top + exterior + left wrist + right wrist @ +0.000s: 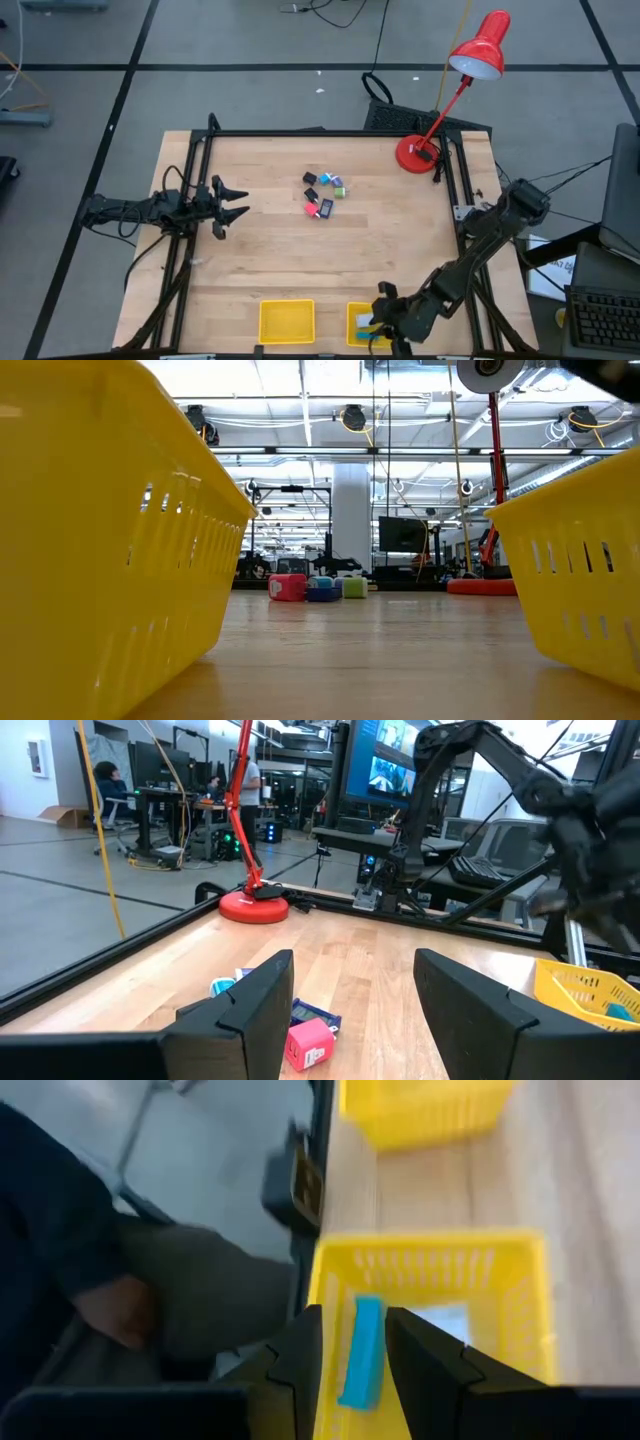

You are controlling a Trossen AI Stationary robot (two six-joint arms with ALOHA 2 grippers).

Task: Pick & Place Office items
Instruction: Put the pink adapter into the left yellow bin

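Several small office items (322, 195), pink-red, blue, green and black, lie in a cluster on the wooden table's middle; the low view shows the cluster (315, 587) too. My left gripper (235, 200) waits open at the table's left, pointing at the cluster, with the pink item (310, 1042) ahead of it (355, 990). My right gripper (385, 322) hovers over the right yellow tray (352, 312) at the near edge, its fingers a narrow gap apart (353, 1342). Through that gap I see a light blue item (362, 1350) lying in the tray (430, 1245), below the fingers.
A second yellow tray (286, 322) sits left of the first on the near edge. A red desk lamp (440, 110) stands at the far right corner. A black frame rims the table. A person's sleeve and hand (110, 1305) show just beyond the near edge.
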